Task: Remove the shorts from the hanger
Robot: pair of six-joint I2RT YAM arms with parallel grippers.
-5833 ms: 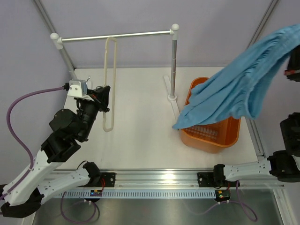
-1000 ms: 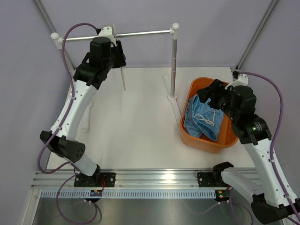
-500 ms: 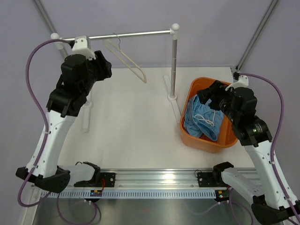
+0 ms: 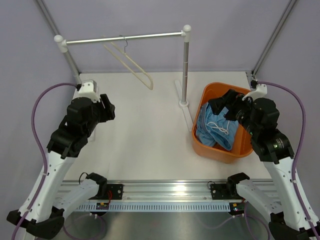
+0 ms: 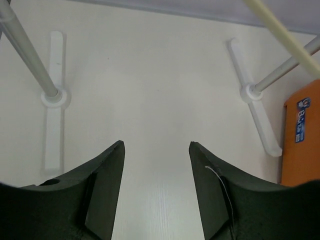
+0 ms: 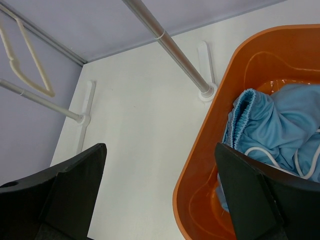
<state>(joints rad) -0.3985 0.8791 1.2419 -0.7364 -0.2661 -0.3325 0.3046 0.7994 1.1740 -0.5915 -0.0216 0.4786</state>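
The light-blue shorts (image 4: 215, 127) lie crumpled in the orange basket (image 4: 226, 153), white cord on top, and are off the hanger. In the right wrist view the shorts (image 6: 282, 120) fill the basket's right part. The cream hanger (image 4: 131, 65) hangs bare by its hook from the silver rail, tilted; it also shows as hanger (image 6: 26, 62) and hanger (image 5: 282, 35). My left gripper (image 4: 108, 107) is open over bare table at the left, well below the hanger; its jaws (image 5: 156, 146) hold nothing. My right gripper (image 4: 221, 104) stands wide open above the basket's left rim (image 6: 200, 165), empty.
The silver rail (image 4: 145, 36) spans the back on two posts, the right post (image 4: 185, 65) standing just left of the basket. White bar-shaped feet (image 5: 52, 100) lie flat on the table at each post. Frame struts rise at the back corners.
My left arm has drawn back from the rail, down and toward the near left. The hanger stays on the rail, swung slightly left. My right gripper has opened wider over the basket.
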